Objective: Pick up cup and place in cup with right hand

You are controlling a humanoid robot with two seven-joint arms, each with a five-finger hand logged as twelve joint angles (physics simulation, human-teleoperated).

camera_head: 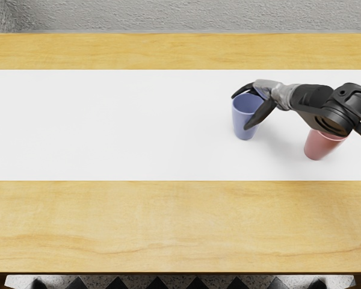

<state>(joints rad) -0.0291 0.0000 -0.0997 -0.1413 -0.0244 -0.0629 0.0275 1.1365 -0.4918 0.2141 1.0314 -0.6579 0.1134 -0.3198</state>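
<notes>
Blue cup [240, 121] stands upright on the bench [168, 223] between the parted fingers [262, 114] of your right hand [272, 91], near and far; closing them should grip it, with the red cup [317, 147] nearby.

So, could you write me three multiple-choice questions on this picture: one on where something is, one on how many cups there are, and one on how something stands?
1. Where is the right hand?
A. At the picture's left edge
B. At the blue cup
C. Over the front edge of the table

2. How many cups show?
A. Two
B. Three
C. Five

3. How does the blue cup stand?
A. Lying on its side
B. Upside down
C. Upright, mouth up

Key:
1. B: the right hand is right at the blue cup's rim.
2. A: there is the blue cup and a red cup, nearer the picture's right edge.
3. C: its open rim faces up and its narrower base is down.
</notes>
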